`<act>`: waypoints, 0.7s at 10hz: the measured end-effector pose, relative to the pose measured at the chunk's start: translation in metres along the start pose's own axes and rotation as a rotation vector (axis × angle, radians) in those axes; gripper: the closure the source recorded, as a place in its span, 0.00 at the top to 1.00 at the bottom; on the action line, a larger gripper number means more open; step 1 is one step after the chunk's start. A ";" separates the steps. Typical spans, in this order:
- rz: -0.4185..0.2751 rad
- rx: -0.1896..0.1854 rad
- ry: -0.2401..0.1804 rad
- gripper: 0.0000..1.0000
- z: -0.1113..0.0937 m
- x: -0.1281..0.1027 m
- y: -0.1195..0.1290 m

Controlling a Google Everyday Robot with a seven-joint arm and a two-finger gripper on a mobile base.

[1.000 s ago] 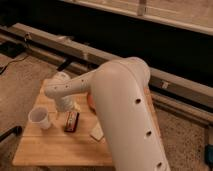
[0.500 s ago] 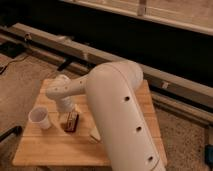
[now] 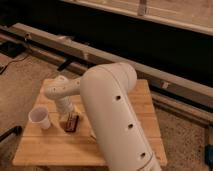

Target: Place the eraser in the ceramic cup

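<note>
The eraser (image 3: 72,122), a small dark bar with a reddish stripe, lies flat on the wooden table (image 3: 50,146), left of its middle. The ceramic cup (image 3: 39,117), white and handleless, stands upright a short way to the eraser's left. My gripper (image 3: 67,116) is down at the eraser's far end, reaching it from the white wrist above. The large white arm link hides the table's middle and right front.
A long grey rail (image 3: 100,55) runs along the dark wall behind the table. A dark cable lies on the carpet at far left, and a dark bar (image 3: 10,133) sticks out by the table's left front corner.
The wrist has come down toward the eraser, and the big arm link still covers much of the table. Eraser and cup have stayed in place.
</note>
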 end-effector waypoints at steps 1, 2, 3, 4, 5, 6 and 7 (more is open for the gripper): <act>0.003 0.001 0.019 0.54 0.002 0.000 -0.003; 0.003 -0.004 0.025 0.46 0.001 -0.001 -0.002; 0.005 -0.014 0.036 0.34 0.000 -0.001 -0.002; 0.009 -0.023 0.039 0.25 -0.002 -0.002 -0.004; 0.014 -0.033 0.038 0.16 -0.005 -0.001 -0.006; 0.022 -0.056 0.027 0.06 -0.014 -0.002 -0.009; 0.028 -0.083 0.008 0.00 -0.030 -0.003 -0.013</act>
